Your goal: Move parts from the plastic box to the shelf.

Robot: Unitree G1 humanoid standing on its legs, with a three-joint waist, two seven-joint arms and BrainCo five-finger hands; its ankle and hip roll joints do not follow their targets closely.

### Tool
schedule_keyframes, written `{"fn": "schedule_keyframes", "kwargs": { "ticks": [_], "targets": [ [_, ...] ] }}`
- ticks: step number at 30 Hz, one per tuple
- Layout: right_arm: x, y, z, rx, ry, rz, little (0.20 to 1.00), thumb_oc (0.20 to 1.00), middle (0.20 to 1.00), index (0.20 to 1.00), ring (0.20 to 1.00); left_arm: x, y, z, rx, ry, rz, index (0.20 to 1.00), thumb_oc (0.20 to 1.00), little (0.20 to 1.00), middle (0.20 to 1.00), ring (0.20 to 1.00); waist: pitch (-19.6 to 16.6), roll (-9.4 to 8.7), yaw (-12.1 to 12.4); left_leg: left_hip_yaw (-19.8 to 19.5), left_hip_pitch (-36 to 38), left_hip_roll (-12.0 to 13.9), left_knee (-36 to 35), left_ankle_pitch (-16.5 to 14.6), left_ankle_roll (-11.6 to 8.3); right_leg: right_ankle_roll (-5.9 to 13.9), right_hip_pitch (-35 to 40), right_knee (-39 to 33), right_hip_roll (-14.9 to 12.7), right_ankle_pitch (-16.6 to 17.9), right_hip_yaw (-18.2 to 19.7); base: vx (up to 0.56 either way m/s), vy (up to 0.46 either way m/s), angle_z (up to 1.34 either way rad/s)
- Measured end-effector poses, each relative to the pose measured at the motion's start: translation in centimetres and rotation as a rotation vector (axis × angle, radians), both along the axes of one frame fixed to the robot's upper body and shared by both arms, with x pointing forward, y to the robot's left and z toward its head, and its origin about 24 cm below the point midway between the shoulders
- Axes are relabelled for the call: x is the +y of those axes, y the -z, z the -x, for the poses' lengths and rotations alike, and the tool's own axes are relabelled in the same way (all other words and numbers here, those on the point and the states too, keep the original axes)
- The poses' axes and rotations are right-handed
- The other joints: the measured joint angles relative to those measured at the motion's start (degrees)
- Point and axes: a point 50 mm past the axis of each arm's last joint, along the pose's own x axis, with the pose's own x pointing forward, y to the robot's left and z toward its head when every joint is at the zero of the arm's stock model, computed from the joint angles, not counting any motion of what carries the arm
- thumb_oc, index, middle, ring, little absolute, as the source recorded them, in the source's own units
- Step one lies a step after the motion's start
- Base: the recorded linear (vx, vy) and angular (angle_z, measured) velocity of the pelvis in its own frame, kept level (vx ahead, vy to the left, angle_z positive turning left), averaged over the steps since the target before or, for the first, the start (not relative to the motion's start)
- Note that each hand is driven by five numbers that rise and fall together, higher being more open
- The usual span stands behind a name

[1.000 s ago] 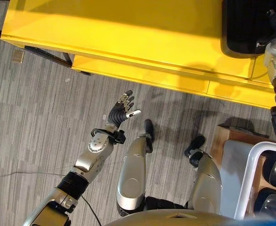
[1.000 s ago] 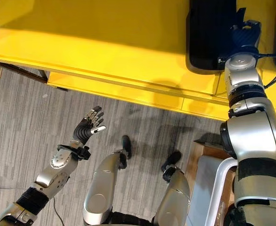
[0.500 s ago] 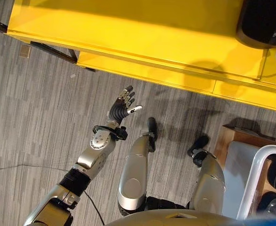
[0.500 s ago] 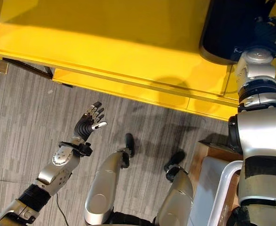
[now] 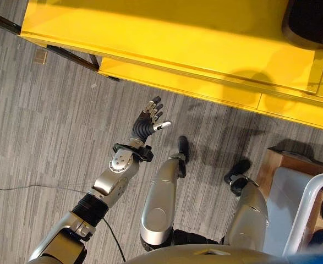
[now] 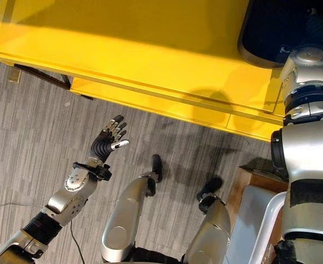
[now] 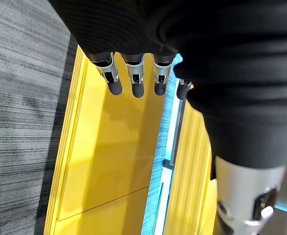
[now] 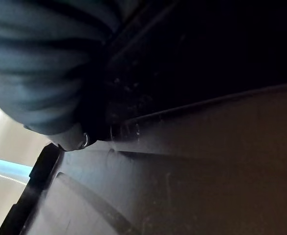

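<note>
A black plastic thing [image 6: 268, 30] lies on the yellow shelf [image 6: 150, 49] at its far right end. My right arm reaches up to it, and my right hand [image 6: 319, 22] rests on or in its black surface [image 8: 207, 147], fingers hidden. My left hand [image 5: 149, 120] hangs over the grey floor, short of the shelf's front edge, with straight fingers [image 7: 133, 81] and nothing in it.
A white-framed cart [image 5: 310, 209] with dark things in it stands at the lower right, beside a wooden base with a grey panel [image 5: 279, 190]. The shelf's dark legs [image 5: 67, 55] meet the floor at the upper left. Grey striped carpet [image 5: 51, 137] spreads to the left.
The whole picture has shifted, so the camera moved. My left hand stays open over the floor and my right hand stays at the black thing.
</note>
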Motion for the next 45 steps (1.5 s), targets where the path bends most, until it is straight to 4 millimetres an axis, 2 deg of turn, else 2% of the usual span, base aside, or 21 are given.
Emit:
{"fn": "schedule_keyframes", "kwargs": {
  "ticks": [3, 9, 16, 19, 36, 43, 45],
  "targets": [
    [0.3, -0.2, -0.1, -0.005, -0.009, -0.002, 0.200, 0.200, 0.200, 0.200, 0.200, 0.0, 0.0, 0.0, 0.010, -0.008, 0.020, 1.000, 1.000, 1.000, 1.000, 1.000, -0.1, 0.11, 0.0, -0.1, 0.0, -0.1, 0.0, 0.0, 0.00, 0.00, 0.0, 0.1, 0.0, 0.0, -0.1, 0.00, 0.000, 0.00],
    [0.4, -0.3, -0.1, -0.014, -0.004, -0.006, 0.200, 0.200, 0.200, 0.200, 0.200, -0.1, -0.1, -0.1, 0.007, -0.003, 0.026, 1.000, 1.000, 1.000, 1.000, 1.000, -1.1, 1.70, 0.6, -0.6, -0.4, -0.4, -0.1, 0.3, 0.09, 0.08, 0.1, 0.4, -0.4, -0.1, -0.6, 0.00, 0.023, 0.05],
    [0.1, -0.3, 0.0, -0.069, -0.010, -0.100, 0.200, 0.200, 0.200, 0.200, 0.200, -0.9, 0.1, 0.0, 0.013, 0.027, 0.017, 1.000, 1.000, 1.000, 1.000, 1.000, -1.2, 1.98, 1.0, -1.5, -0.9, -1.0, 0.0, 0.7, 0.21, 0.19, 0.0, 0.9, -1.2, -0.4, -1.3, 0.00, 0.017, 0.08],
    [0.2, -0.3, 0.0, -0.096, -0.019, -0.135, 1.000, 1.000, 1.000, 1.000, 1.000, -0.9, -0.1, -0.1, 0.005, 0.029, 0.017, 1.000, 1.000, 1.000, 1.000, 1.000, -1.3, 1.99, 1.3, -1.5, -0.9, -1.0, 0.0, 0.7, 0.26, 0.19, 0.0, 1.0, -1.2, -0.4, -1.3, 0.00, 0.000, 0.00],
    [3.0, -0.5, -1.2, -0.110, -0.086, -0.112, 1.000, 1.000, 1.000, 1.000, 1.000, -1.1, -0.2, -0.2, 0.006, 0.026, 0.024, 1.000, 1.000, 1.000, 1.000, 1.000, -1.3, 1.92, 0.7, -1.6, -0.9, -0.9, 0.5, 0.9, 0.44, 0.16, 0.1, 1.7, -1.2, -0.4, -1.3, -0.01, 0.005, 0.00],
    [5.5, -2.7, -1.3, -0.171, -0.138, 0.004, 1.000, 1.000, 1.000, 1.000, 1.000, -1.1, -0.4, -0.2, -0.004, 0.025, 0.029, 1.000, 1.000, 1.000, 1.000, 1.000, -1.2, 1.59, -1.1, -1.6, -0.7, -0.6, 1.0, 1.1, 0.80, -0.11, 0.4, 1.4, -1.0, 0.1, -1.2, -0.06, 0.017, -0.01],
    [7.5, -4.1, -1.2, -0.227, -0.168, 0.075, 1.000, 1.000, 1.000, 1.000, 1.000, -1.0, -0.4, -0.2, -0.006, 0.024, 0.030, 1.000, 1.000, 1.000, 1.000, 1.000, -1.1, 1.14, -2.3, -1.4, 0.0, -0.5, 1.0, 1.2, 0.91, -0.09, 1.1, 1.0, -0.8, 0.6, -1.0, -0.05, 0.005, -0.07]
  ]
}}
